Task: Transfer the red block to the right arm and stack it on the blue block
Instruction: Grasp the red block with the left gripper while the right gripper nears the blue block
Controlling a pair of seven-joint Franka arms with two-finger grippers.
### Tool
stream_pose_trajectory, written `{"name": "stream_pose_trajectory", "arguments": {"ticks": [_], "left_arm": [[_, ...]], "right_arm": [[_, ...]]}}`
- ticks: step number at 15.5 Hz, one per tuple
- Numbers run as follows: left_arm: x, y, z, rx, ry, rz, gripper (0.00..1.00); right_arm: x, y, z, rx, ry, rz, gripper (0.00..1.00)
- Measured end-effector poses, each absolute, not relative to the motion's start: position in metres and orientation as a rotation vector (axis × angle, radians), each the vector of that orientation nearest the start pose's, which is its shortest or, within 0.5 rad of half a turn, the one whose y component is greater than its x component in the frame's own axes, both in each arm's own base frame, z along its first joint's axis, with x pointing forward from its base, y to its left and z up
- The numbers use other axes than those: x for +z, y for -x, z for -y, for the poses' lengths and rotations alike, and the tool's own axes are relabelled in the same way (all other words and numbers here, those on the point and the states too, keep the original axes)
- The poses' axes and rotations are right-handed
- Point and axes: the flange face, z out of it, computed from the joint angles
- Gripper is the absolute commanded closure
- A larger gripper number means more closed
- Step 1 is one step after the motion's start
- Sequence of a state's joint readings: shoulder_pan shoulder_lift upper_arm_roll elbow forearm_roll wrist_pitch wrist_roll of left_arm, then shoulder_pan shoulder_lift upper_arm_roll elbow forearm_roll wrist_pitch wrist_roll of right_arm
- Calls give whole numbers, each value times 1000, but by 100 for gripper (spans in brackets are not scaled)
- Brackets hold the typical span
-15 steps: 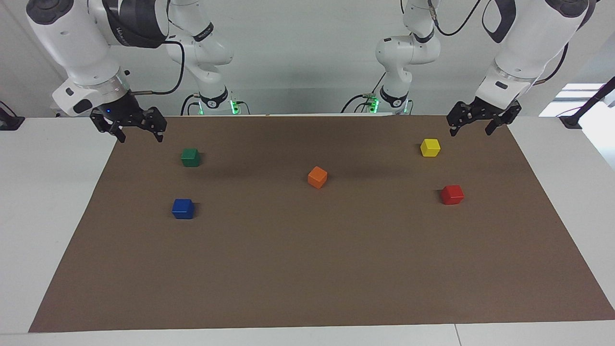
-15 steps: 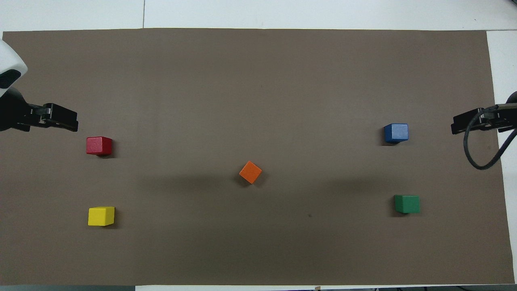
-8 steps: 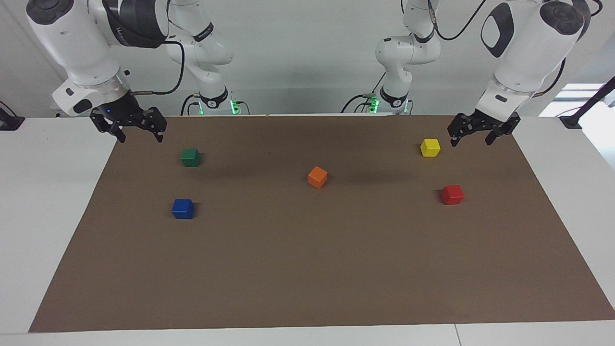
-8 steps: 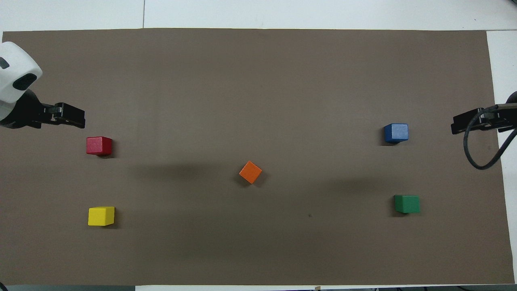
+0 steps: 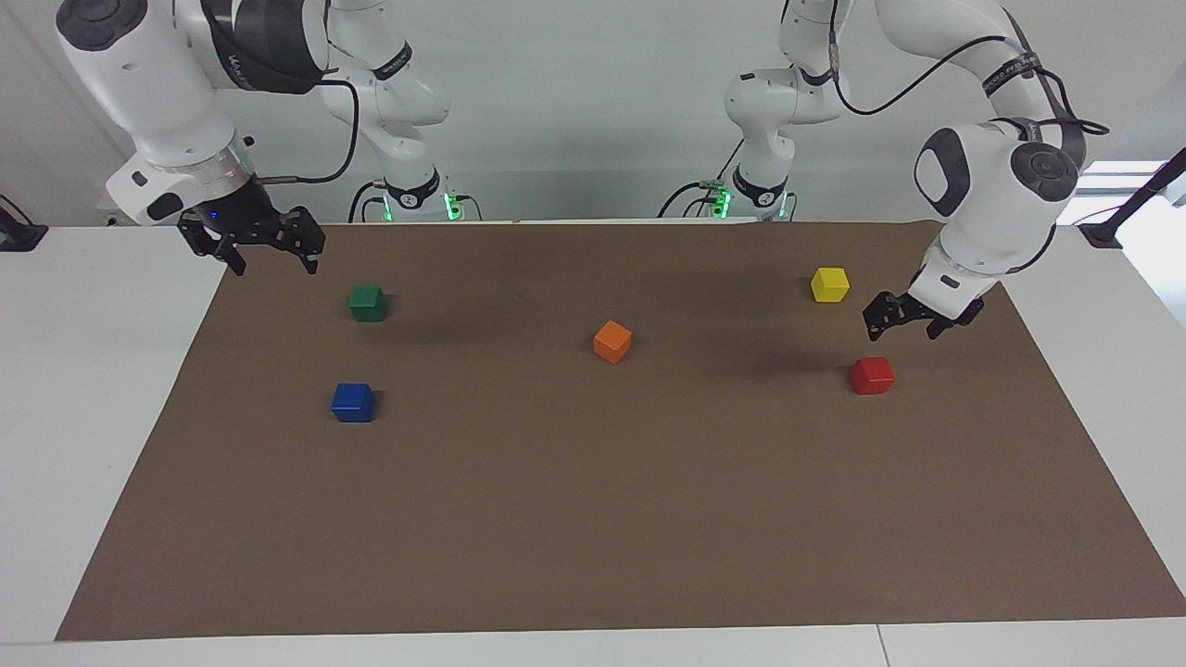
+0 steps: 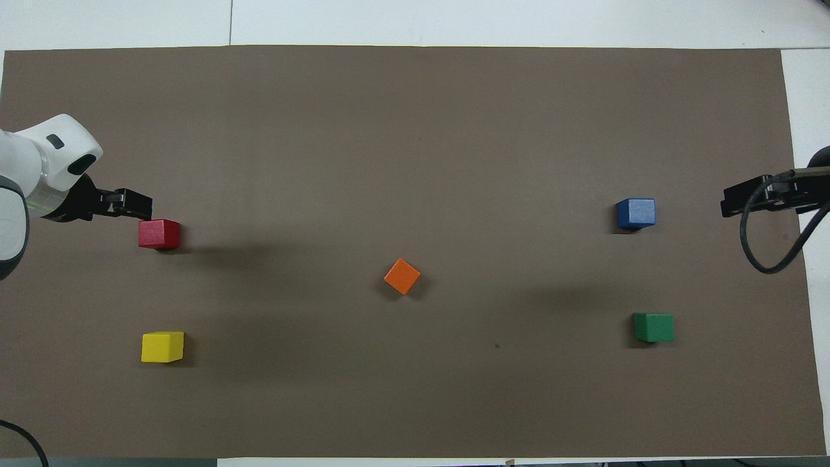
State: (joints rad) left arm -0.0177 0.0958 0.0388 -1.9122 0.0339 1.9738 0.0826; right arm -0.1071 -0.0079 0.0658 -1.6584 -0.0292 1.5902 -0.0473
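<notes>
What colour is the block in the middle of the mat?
Orange; the block shows best in the overhead view.

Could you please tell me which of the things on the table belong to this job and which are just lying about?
Belong to the job:
red block, on the mat, not yet gripped
blue block
left gripper, open, above the mat beside the red block
right gripper, open, waiting at the right edge of the mat

Just lying about:
green block
orange block
yellow block
</notes>
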Motion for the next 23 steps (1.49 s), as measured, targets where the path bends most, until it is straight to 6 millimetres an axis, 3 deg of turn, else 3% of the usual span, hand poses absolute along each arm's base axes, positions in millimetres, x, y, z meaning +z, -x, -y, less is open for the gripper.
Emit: {"name": "stream_pose_trajectory", "arguments": {"ticks": [7, 10, 15, 19, 23], "left_arm": [[385, -579, -25, 2, 3106, -71, 0], [369, -574, -27, 0, 3106, -62, 0], [345, -575, -27, 12, 3124, -36, 0], [321, -573, -27, 45, 3124, -33, 0], [315, -573, -30, 53, 3124, -22, 0]], "right_arm": [[587, -551, 24, 90, 3148, 11, 0], [574, -558, 17, 79, 3078, 2, 0], [540, -566, 3, 132, 2780, 38, 0], [525, -558, 25, 131, 2455, 7, 0], [532, -552, 36, 104, 2180, 1, 0]]}}
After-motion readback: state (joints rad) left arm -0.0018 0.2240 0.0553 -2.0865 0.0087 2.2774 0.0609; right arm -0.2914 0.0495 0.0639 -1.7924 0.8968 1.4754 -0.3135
